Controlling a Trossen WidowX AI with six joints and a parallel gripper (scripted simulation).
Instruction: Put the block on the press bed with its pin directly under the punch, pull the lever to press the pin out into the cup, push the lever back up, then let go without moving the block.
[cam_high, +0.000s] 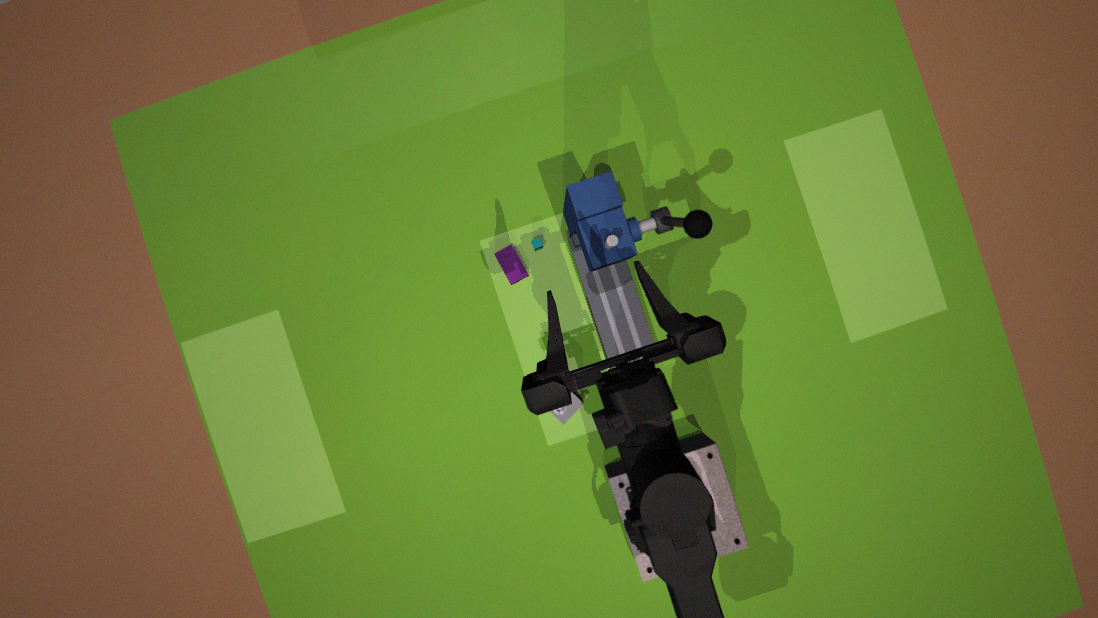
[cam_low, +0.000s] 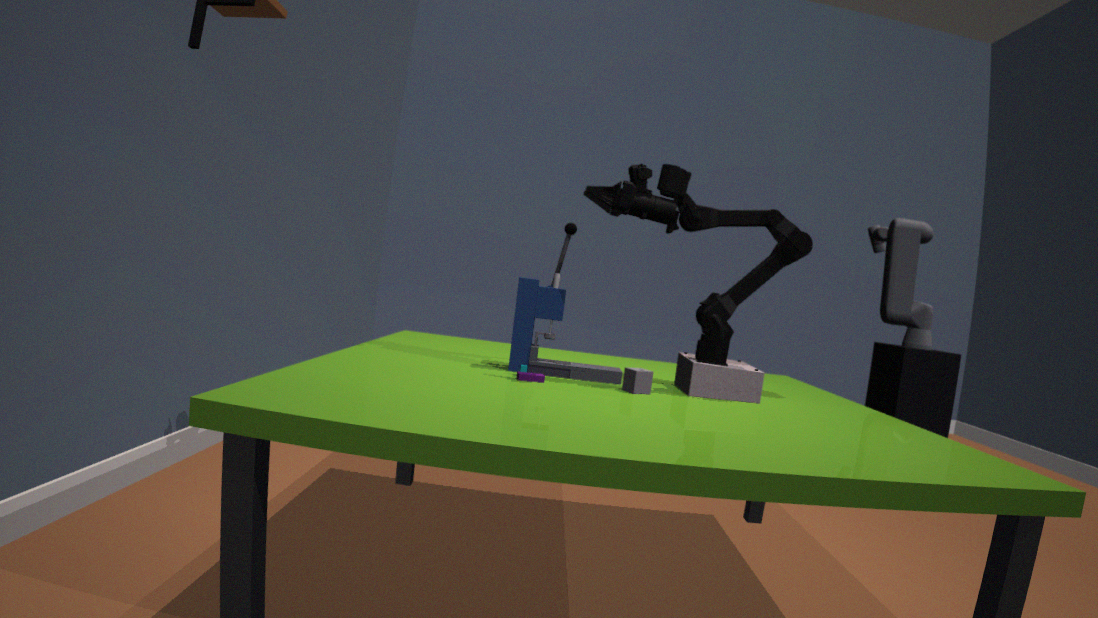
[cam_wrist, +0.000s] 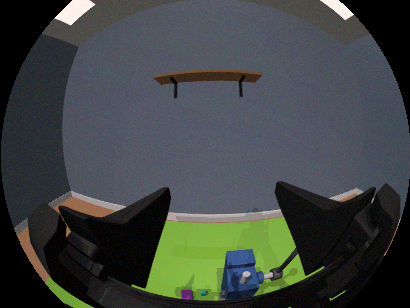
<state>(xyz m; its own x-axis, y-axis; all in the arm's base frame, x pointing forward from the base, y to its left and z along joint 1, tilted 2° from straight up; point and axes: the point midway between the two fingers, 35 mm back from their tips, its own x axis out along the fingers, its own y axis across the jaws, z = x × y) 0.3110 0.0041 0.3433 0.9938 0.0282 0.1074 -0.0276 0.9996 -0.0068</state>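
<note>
Top view, clock centred on the blue press. Purple piece (cam_high: 511, 264) (cam_low: 530, 377) (cam_wrist: 186, 294) lies at eight o'clock on the green table (cam_high: 414, 307) (cam_low: 614, 429) (cam_wrist: 195, 265); small teal piece (cam_high: 537, 243) (cam_low: 524, 368) (cam_wrist: 203, 293) sits nearer, between eight and nine. Grey block (cam_high: 564, 414) (cam_low: 636, 381) is on the table between six and seven, off the press bed (cam_high: 633, 314) (cam_low: 576, 371), partly hidden by the hand (cam_high: 593, 277) (cam_low: 587, 190) (cam_wrist: 223, 186). Hand is raised, fingers wide open, nothing gripped. Blue press (cam_high: 599, 207) (cam_low: 525, 318) (cam_wrist: 240, 260) stands upright. Arm's base (cam_high: 729, 529) (cam_low: 726, 383) at five-thirty. Lever (cam_high: 674, 221) (cam_low: 563, 257) (cam_wrist: 288, 261) is up, knob (cam_high: 697, 223) (cam_low: 570, 228) at three.
</note>
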